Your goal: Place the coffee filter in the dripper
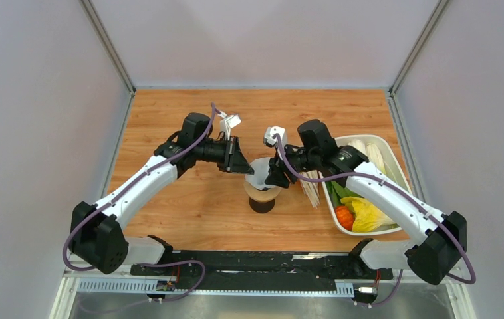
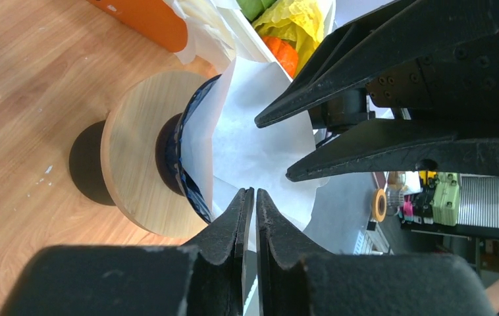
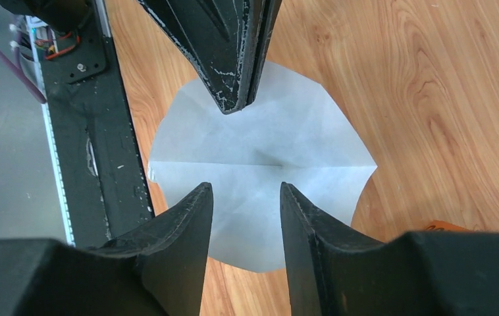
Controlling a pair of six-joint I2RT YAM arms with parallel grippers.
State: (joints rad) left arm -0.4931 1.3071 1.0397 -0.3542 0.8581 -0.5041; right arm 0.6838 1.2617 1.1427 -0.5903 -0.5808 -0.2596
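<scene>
The coffee filter (image 1: 258, 175) is a white paper sheet lying opened in the dark blue dripper (image 1: 257, 184), which sits in a tan round ring on a dark vessel. In the left wrist view the filter (image 2: 253, 131) fans out of the dripper's blue rim (image 2: 193, 187). In the right wrist view the filter (image 3: 260, 145) hides the dripper. My left gripper (image 1: 241, 161) (image 2: 255, 191) is shut, its tips touching the filter's upper face. My right gripper (image 1: 276, 174) (image 3: 243, 191) is open just above the filter, holding nothing.
The tan ring (image 2: 138, 151) stands on the dark vessel (image 2: 89, 164). A white tray (image 1: 369, 137) with vegetables is at the right, with an upright stack of filters (image 1: 310, 189) beside it. A black rail (image 1: 256, 262) runs along the near edge.
</scene>
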